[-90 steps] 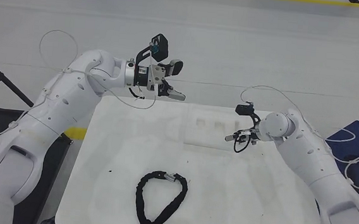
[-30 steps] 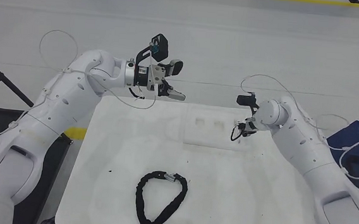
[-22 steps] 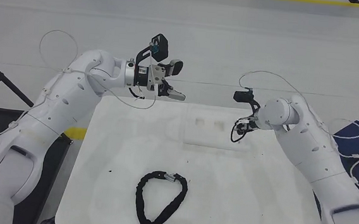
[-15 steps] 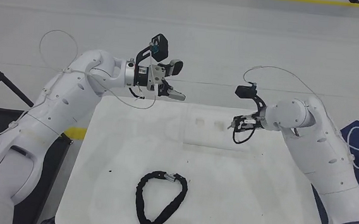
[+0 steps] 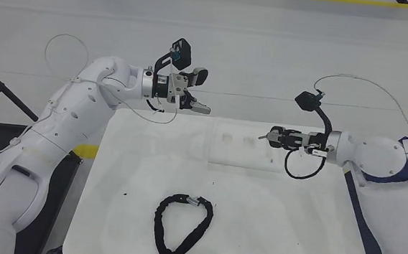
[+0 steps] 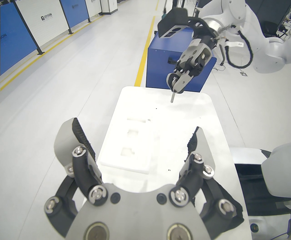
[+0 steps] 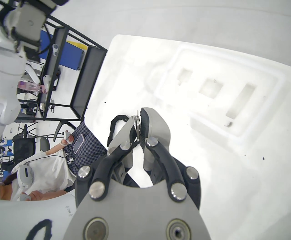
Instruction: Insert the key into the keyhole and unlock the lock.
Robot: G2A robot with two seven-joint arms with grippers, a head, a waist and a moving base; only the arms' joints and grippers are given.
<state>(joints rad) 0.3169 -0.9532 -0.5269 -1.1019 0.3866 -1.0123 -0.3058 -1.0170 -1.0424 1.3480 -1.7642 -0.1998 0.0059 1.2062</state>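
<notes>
Left gripper (image 5: 200, 106): upper middle of the top view, left of centre, above the table's far edge. Spread wide (image 6: 136, 134), holding nothing; likely kept free to steady the lock once the key arrives.

Table (image 5: 134, 193): white, across the lower middle.

Lock (image 5: 196, 201): lower centre, a black chain loop closed by a silver barrel. Lies flat, well apart from both grippers and untouched; keyhole too small to make out.

Foam tray (image 5: 237, 157): just right of centre, with three rectangular recesses.

Right gripper (image 5: 269, 137): right of centre, near the tray's right end. Clenched (image 7: 137, 127) on the key (image 6: 172, 96). Grips it by the head, leaving the blade bare past the fingertips, probably for entering the keyhole. Insertion not yet begun.
</notes>
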